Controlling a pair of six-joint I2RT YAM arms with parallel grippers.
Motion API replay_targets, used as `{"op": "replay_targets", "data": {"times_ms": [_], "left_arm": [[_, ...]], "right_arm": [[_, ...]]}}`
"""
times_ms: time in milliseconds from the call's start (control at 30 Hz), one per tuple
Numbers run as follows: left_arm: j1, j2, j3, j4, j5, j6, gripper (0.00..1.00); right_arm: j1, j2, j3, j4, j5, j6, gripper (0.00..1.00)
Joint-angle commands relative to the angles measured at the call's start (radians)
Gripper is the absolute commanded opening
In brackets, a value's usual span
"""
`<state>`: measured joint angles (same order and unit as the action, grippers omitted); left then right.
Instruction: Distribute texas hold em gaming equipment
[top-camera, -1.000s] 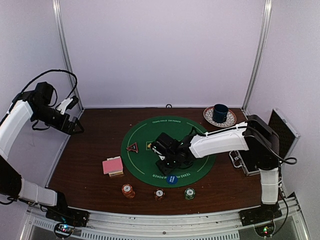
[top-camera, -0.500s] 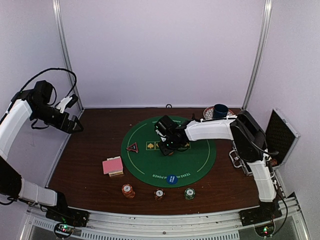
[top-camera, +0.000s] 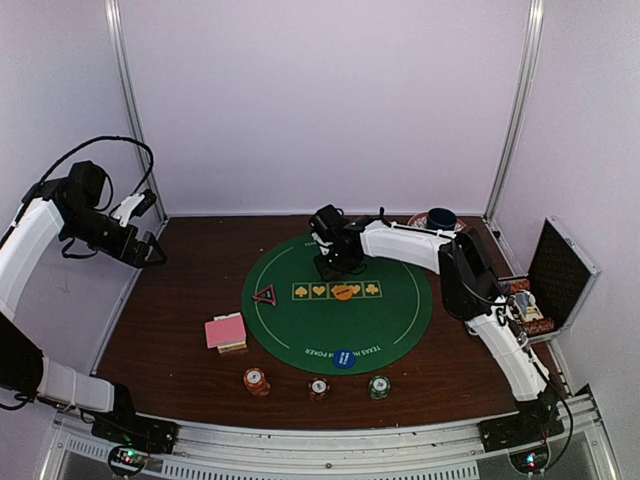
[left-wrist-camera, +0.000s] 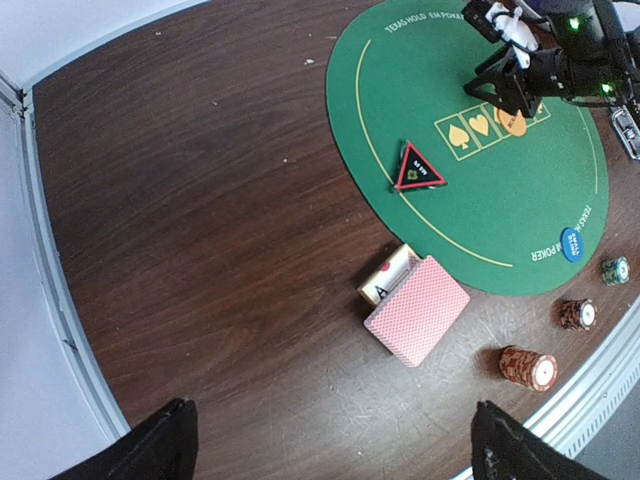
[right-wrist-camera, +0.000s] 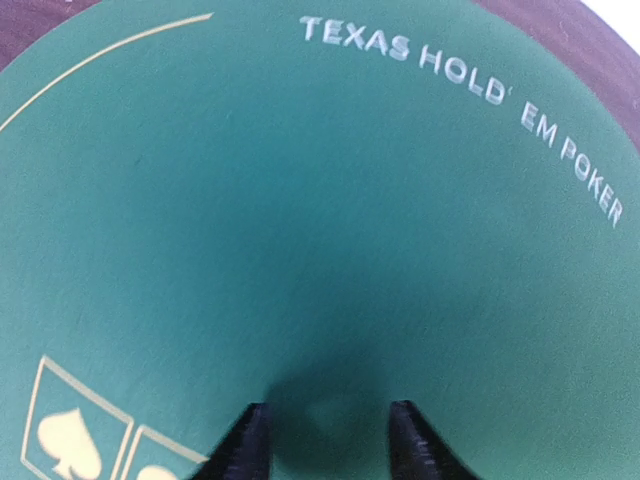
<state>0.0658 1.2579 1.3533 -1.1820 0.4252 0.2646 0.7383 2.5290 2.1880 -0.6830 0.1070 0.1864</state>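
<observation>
Right claw (right-wrist-camera: 325, 445) moved; mat (right-wrist-camera: 300, 200) reads "TEXAS HOLD'EM POKER".

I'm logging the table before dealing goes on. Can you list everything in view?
table: one, dark brown wood
round mat: one, green, centre of the table
triangle marker: one, red-black, left side of the mat
orange disc: one, on the mat's row of suit boxes
blue disc: one, near edge of the mat
playing cards: one pile, pink-backed, on the wood left of the mat
chip stacks: three in a row on the wood, nearer than the mat: orange-red, dark, green
cup: one, dark blue, far right of the table
case: one, black, metal-edged, open, right edge
left gripper: open, high over the left side
right gripper: open, low over the mat's far part
</observation>
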Motion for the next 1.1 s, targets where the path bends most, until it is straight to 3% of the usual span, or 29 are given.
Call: {"op": "replay_targets", "data": {"times_ms": [0, 67, 167, 433, 667, 800, 1067], "left_arm": [[0.003, 0.008, 0.03, 0.002, 0.012, 0.02, 0.98], [0.003, 0.007, 0.029, 0.002, 0.013, 0.024, 0.98], [0.003, 0.009, 0.03, 0.002, 0.02, 0.027, 0.97], [0.003, -0.001, 0.023, 0.0, 0.027, 0.036, 0.97], [0.003, -0.009, 0.02, -0.003, 0.045, 0.041, 0.98], [0.003, -0.008, 0.024, -0.002, 0.049, 0.037, 0.98], [0.003, -0.011, 0.036, -0.003, 0.046, 0.024, 0.98]], "right_arm": [[-0.04, 0.075, 0.135, -0.101, 0.036, 0.003, 0.54], [-0.037, 0.039, 0.111, -0.089, 0.025, 0.0, 0.68], [-0.017, -0.089, -0.051, -0.023, 0.015, 0.009, 0.77], [0.029, -0.349, -0.493, 0.167, -0.032, 0.109, 0.78], [0.069, -0.429, -0.669, 0.229, -0.064, 0.168, 0.8], [0.073, -0.411, -0.675, 0.236, -0.066, 0.183, 0.78], [0.061, -0.32, -0.566, 0.193, -0.035, 0.197, 0.54]]}}
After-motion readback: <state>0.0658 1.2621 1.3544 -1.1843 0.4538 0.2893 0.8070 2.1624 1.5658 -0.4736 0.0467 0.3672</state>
